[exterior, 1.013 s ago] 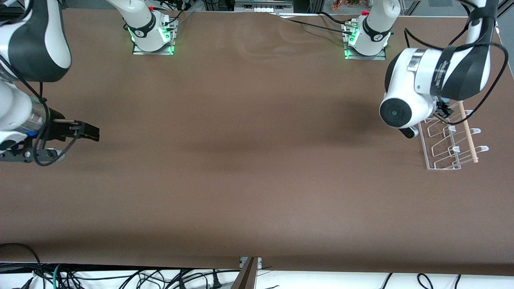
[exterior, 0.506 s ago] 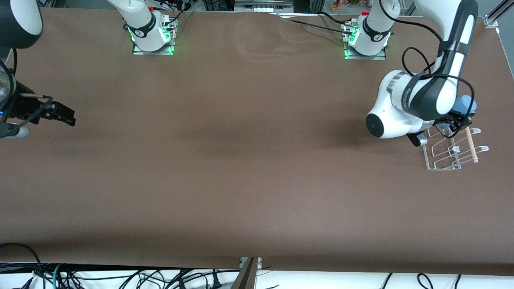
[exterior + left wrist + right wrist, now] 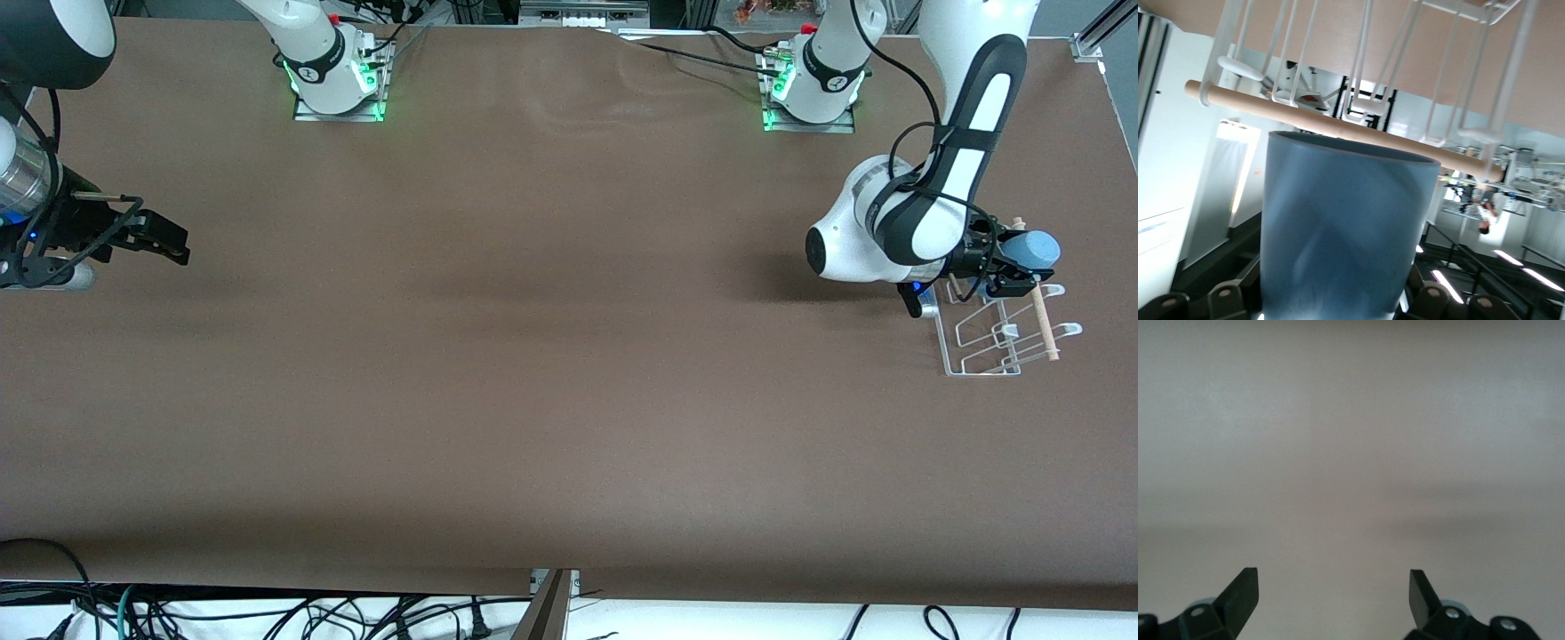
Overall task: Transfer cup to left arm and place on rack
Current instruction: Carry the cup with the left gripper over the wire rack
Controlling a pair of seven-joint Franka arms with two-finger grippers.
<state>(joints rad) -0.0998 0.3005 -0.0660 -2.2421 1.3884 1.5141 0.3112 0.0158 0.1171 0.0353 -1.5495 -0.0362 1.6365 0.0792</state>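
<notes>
1. Right gripper (image 3: 173,244) idle over bare table (image 3: 533,356) at the right arm's end, fingers (image 3: 1238,593) spread wide apart with nothing between them; waiting, well clear of the work.
2. Left gripper (image 3: 1009,258) clamped tight on the cup (image 3: 1036,247), carried upside down over the end of the rack (image 3: 1000,329) farther from the front camera, at the left arm's end of the table.
3. Risk, as a judgement: cup rim (image 3: 1351,150) close against the wooden dowel (image 3: 1338,127) in the left wrist view; too low a descent likely to knock the dowel or drag the light rack.
4. Further risk: release off-centre over the wire loops (image 3: 1358,80), leaving the cup to tip or roll off onto the table.
5. Nothing else near the rack; only the left arm's own cable (image 3: 916,147) looping close by.
</notes>
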